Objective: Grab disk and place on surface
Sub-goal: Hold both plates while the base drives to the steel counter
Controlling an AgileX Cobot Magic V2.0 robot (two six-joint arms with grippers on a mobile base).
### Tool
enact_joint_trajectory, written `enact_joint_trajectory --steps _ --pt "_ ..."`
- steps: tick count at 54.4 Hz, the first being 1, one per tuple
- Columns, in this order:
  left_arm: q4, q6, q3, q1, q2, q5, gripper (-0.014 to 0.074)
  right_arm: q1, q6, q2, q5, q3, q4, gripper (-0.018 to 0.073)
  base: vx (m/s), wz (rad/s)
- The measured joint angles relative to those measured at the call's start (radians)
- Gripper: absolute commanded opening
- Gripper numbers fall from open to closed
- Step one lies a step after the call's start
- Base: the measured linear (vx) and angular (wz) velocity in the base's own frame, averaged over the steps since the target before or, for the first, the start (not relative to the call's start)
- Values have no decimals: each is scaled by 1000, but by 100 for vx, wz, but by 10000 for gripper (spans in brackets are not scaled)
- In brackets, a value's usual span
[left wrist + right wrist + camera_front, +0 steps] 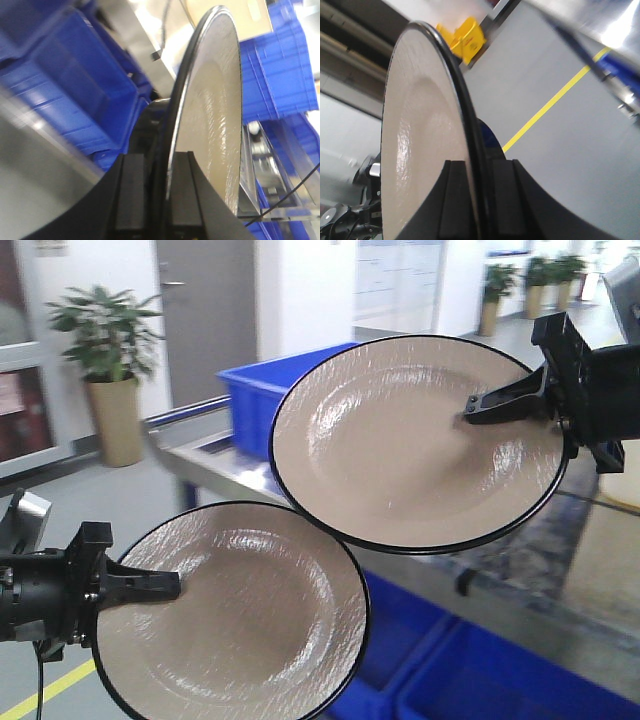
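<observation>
Aloft, left pincer (172,585), right pincer (472,410), each clamping disk (400,455)

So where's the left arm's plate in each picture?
Front view: left plate, lower left, pinched by the left gripper.
Left wrist: centre, edge-on between the fingers.
Right wrist: not clearly in it; the right plate fills only part of it.
Shared landmark: blue crates, front and left wrist views.

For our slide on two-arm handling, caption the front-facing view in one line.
The left gripper holds the lower plate by its rim, the right gripper the upper plate; blue bins behind.
</observation>
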Motion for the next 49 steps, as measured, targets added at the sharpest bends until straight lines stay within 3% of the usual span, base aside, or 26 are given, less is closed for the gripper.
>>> enact_joint_trajectory --steps 31,49 --pt "0 0 0 0 0 -7 0 -1 0 0 -7 0 -3 -2 28 -77" --pt "0 0 0 0 0 -8 0 -1 0 0 -6 0 -4 -2 20 -45"
